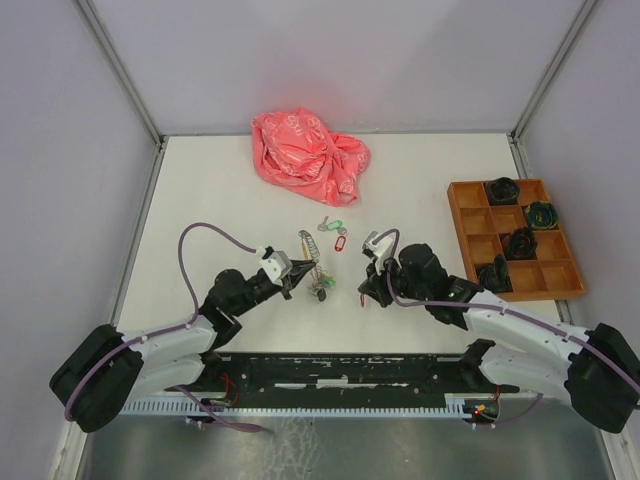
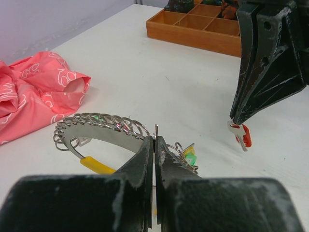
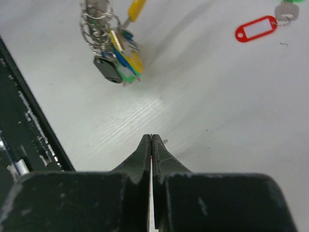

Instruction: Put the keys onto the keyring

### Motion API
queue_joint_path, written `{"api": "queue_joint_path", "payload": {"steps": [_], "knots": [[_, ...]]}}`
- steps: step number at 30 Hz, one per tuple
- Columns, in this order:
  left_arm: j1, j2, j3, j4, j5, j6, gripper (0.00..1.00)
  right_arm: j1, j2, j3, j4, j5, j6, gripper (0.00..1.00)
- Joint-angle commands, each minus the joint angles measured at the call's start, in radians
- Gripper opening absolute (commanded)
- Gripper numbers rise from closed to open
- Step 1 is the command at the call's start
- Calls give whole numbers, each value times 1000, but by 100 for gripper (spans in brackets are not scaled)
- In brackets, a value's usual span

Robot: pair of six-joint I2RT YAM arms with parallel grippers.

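Mid-table, left gripper (image 2: 154, 141) pinching thin silver keyring (image 2: 111, 131), right gripper (image 2: 235, 118) clamping red-tagged silver key (image 2: 240, 133)

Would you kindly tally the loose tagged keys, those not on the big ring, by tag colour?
Red-tagged keys: 2 (the other hangs from the right gripper)
Green-tagged keys: 1
Total: 3

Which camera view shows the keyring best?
The left wrist view: the keyring fills the middle, its wire arc and threaded small rings clear, pinched by the left gripper. The top external view shows it small; the right wrist view shows only its hanging bunch, cut by the top edge.
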Motion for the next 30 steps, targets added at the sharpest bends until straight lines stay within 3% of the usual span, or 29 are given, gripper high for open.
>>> {"api": "queue_joint_path", "payload": {"steps": [1, 13, 19, 24, 30], "knots": [[0, -18, 6, 59, -51, 8, 3, 15, 38, -44, 179, 222, 83, 1], [0, -27, -2, 58, -90, 6, 3, 24, 483, -140, 881, 508, -2, 1], [-1, -32, -2, 54, -96, 7, 3, 24, 635, -114, 997, 585, 11, 1], [0, -29, 0, 51, -95, 7, 3, 23, 622, -92, 901, 594, 50, 11], [0, -29, 2, 48, -96, 6, 3, 22, 458, 22, 457, 589, 77, 27]]}}
